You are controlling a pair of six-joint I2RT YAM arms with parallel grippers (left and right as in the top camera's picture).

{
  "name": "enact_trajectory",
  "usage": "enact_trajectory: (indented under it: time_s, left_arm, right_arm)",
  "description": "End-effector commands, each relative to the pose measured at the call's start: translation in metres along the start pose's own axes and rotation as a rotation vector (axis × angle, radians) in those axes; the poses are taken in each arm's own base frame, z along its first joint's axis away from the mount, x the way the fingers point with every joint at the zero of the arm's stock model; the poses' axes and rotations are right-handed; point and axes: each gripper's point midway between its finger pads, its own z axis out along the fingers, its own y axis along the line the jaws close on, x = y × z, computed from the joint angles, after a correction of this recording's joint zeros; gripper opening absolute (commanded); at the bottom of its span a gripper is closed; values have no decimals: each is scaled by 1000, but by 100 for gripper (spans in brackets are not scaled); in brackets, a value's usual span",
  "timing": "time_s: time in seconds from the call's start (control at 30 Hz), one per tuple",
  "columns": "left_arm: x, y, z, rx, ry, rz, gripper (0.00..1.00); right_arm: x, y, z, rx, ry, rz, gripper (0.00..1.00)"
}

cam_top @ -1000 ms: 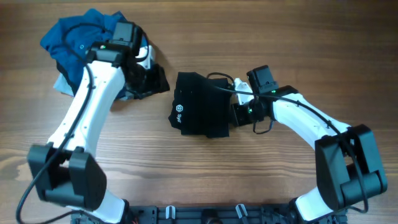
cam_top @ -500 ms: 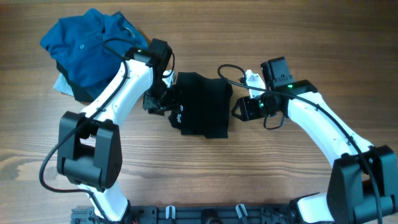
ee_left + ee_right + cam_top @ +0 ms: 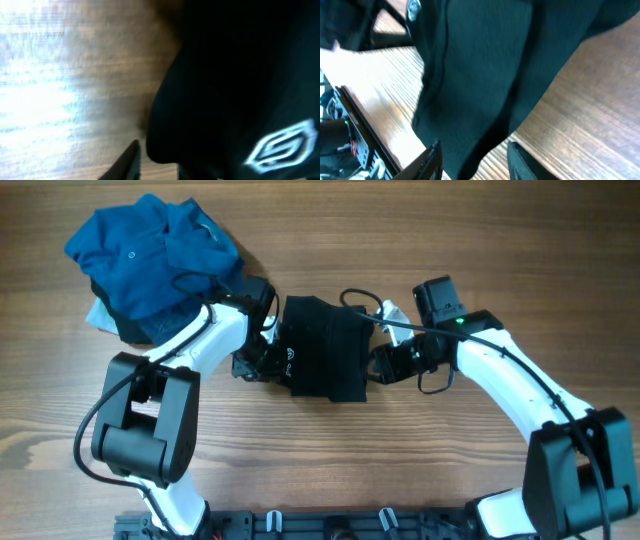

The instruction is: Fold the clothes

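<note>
The wooden table (image 3: 450, 470) is bare along its whole near side and across the far right, leaving open room around both arms. The far-left corner is taken up by a heap of clothes. A teal-blue polo (image 3: 150, 250) lies on top, a light-blue garment (image 3: 98, 315) pokes out at the heap's left edge, and a dark garment (image 3: 140, 330) shows under its near side.

The black shirt (image 3: 322, 360) sits mid-table, folded into a compact block that is longer from far to near than from left to right. Its edges are soft and slightly uneven. Only a narrow strip of wood, crossed by the left arm, separates it from the heap. The left gripper (image 3: 262, 362) is at the shirt's left edge and the right gripper (image 3: 384, 366) at its right edge.

From overhead the shirt's logo is little more than a white speck beside the left gripper. The left wrist view is badly blurred but shows the white logo (image 3: 280, 147) clearly, on a rounded bulge of cloth. One fingertip (image 3: 132, 160) shows just beside that fold, and I cannot tell whether this gripper is clenched or released.

The right wrist view shows seams and creases that the overhead view misses. Its two fingers (image 3: 432, 160) stand apart with the shirt's edge lying loose between them, so this gripper is released.
</note>
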Motion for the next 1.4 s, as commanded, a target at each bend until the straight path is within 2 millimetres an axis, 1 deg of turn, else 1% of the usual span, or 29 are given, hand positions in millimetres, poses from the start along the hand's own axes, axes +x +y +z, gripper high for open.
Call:
enact_trajectory:
  time_s: [0.0, 0.1, 0.13, 0.2, 0.23, 0.27, 0.33, 0.37, 0.43, 0.47, 0.5, 0.63, 0.67, 0.7, 0.73, 0.77, 0.8, 0.83, 0.9, 0.97, 1.0, 1.07, 1.13, 1.2, 1.23, 1.27, 1.3, 1.33, 1.37]
  left_arm:
    - [-6, 3, 3, -3, -22, 4, 15]
    - [-12, 0, 3, 9, -45, 11, 11]
    - [-13, -2, 3, 18, -47, 12, 10]
    - [-13, -2, 3, 21, -47, 12, 10]
    - [-12, -2, 3, 21, -46, 12, 9]
    - [-12, -2, 3, 20, -43, 11, 9]
    - [-10, -1, 3, 17, -35, 9, 5]
    - [-7, 0, 3, 14, -24, 6, 4]
    - [1, 3, 3, 2, 9, -4, 4]
    - [6, 6, 3, -4, 31, -14, 4]
    - [11, 10, 2, -15, 52, -25, 4]
    - [17, 20, 0, -32, 81, -58, 4]
    - [18, 22, -1, -32, 86, -64, 4]
    - [20, 21, -2, -21, 96, -72, 4]
    - [21, 19, -3, 2, 104, -79, 4]
    - [21, 17, -4, 22, 108, -84, 4]
    - [21, 14, -4, 44, 111, -88, 4]
    - [20, 13, -4, 49, 108, -88, 8]
    - [17, 12, -4, 54, 94, -84, 21]
    - [16, 9, -4, 70, 91, -82, 30]
    - [15, 6, -4, 88, 91, -81, 33]
    - [14, 0, -4, 123, 88, -78, 36]
    - [12, -4, -5, 144, 83, -75, 35]
    - [11, -5, -5, 151, 80, -74, 32]
    - [10, -5, -5, 152, 77, -73, 31]
    - [10, -5, -5, 152, 77, -73, 27]
    - [10, -5, -5, 152, 76, -73, 25]
    - [10, -5, -5, 152, 77, -72, 23]
    - [10, -5, -5, 152, 77, -72, 21]
  right_arm:
    - [16, 3, 17, -29, 66, -11, 48]
    - [21, 11, 25, -37, 93, -34, 48]
    - [22, 14, 27, -40, 102, -44, 39]
    - [24, 17, 30, -43, 111, -55, 31]
    - [25, 17, 30, -36, 115, -62, 13]
    - [25, 12, 30, -7, 118, -59, 4]
    - [26, -14, 27, 136, 124, -3, 4]
    - [28, -38, 20, 272, 127, 70, 5]
    - [39, -80, -1, 521, 129, 225, 4]
    - [45, -92, -10, 592, 129, 294, 4]
    - [48, -99, -15, 617, 126, 338, 4]
    - [49, -103, -19, 607, 118, 374, 4]
    - [48, -100, -17, 585, 117, 376, 4]
    - [43, -90, -12, 515, 116, 353, 5]
    - [34, -67, -1, 357, 117, 242, 14]
    - [24, -32, 7, 137, 107, 92, 27]
    - [19, -8, 8, -6, 89, 16, 47]
    - [16, 9, 7, -105, 72, -4, 54]
    - [18, 17, 7, -147, 82, 0, 56]
    - [24, 30, 11, -189, 103, -63, 56]
    - [26, 37, 13, -209, 112, -94, 57]
    - [30, 47, 21, -203, 136, -144, 58]
    - [28, 44, 32, -131, 150, -117, 57]
    - [27, 44, 41, -103, 154, -106, 48]
    - [27, 44, 44, -101, 158, -103, 40]
    - [29, 42, 46, -100, 168, -96, 23]
    - [30, 40, 47, -90, 173, -93, 11]
    - [30, 32, 47, -50, 176, -88, 4]
    - [30, 18, 47, 29, 176, -50, 4]
